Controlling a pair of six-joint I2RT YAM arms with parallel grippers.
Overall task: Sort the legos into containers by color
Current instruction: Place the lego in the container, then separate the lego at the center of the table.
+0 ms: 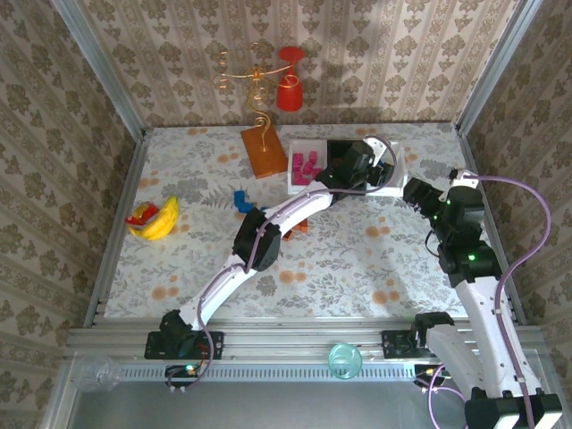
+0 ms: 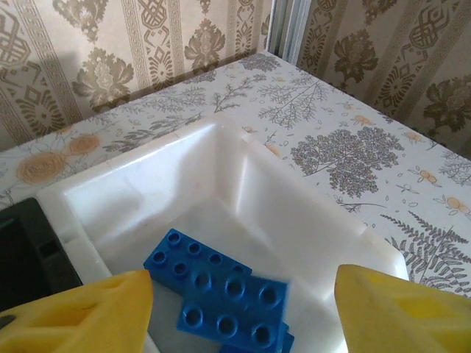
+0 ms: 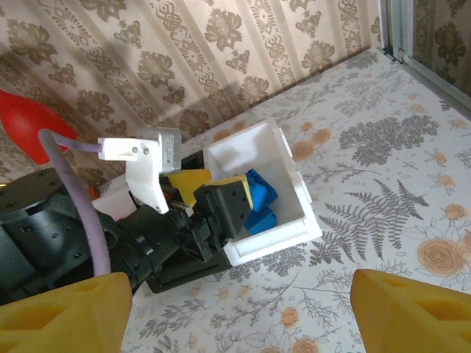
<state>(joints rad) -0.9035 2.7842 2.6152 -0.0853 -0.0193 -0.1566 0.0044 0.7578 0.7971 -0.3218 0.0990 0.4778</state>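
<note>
Hovering wide open and empty over blue legos (image 2: 221,290) in the far white bin (image 2: 294,198), the left gripper (image 2: 243,294) could snag its rim.

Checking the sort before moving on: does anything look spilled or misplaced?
Nothing spilled or damaged. The blue legos lie inside the white bin. Blue and orange-brown legos lie loose on the table, unsorted.
</note>
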